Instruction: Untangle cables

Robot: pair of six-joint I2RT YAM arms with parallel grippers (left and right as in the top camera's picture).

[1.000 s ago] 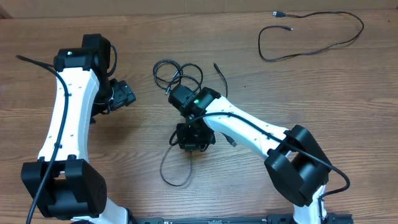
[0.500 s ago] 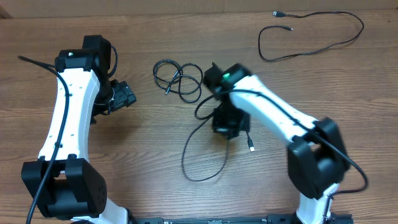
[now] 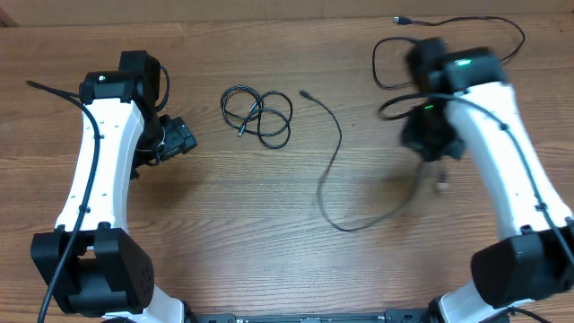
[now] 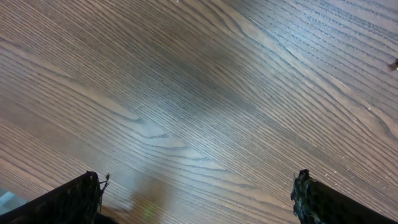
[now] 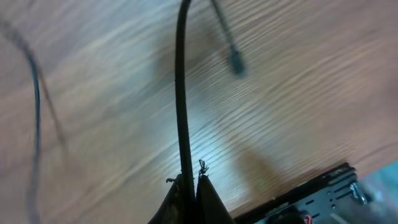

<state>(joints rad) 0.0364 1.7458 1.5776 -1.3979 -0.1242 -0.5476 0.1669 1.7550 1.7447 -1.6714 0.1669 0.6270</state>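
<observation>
Right gripper [image 5: 189, 182] clamps one cable [image 5: 181, 93] — draw it away from the coiled bundle [image 3: 258, 115] off to its left, avoiding snags.

table [image 3: 224, 197]: wood-grain top, brown; looked smooth with a low sheen.
coiled bundle [image 3: 257, 115]: thin black cord; the jacket looked like matt plastic.
long cable [image 3: 340, 142], right of the coiled bundle: same black jacket, smooth, showed a faint gloss up close.
arm shells [image 3: 94, 170], left of the coiled bundle: white plastic, smooth, slightly glossy.
joint housings [image 3: 90, 269]: black plastic, satin.
left fingers [image 4: 68, 202]: black, matt; edges looked rough.
</observation>
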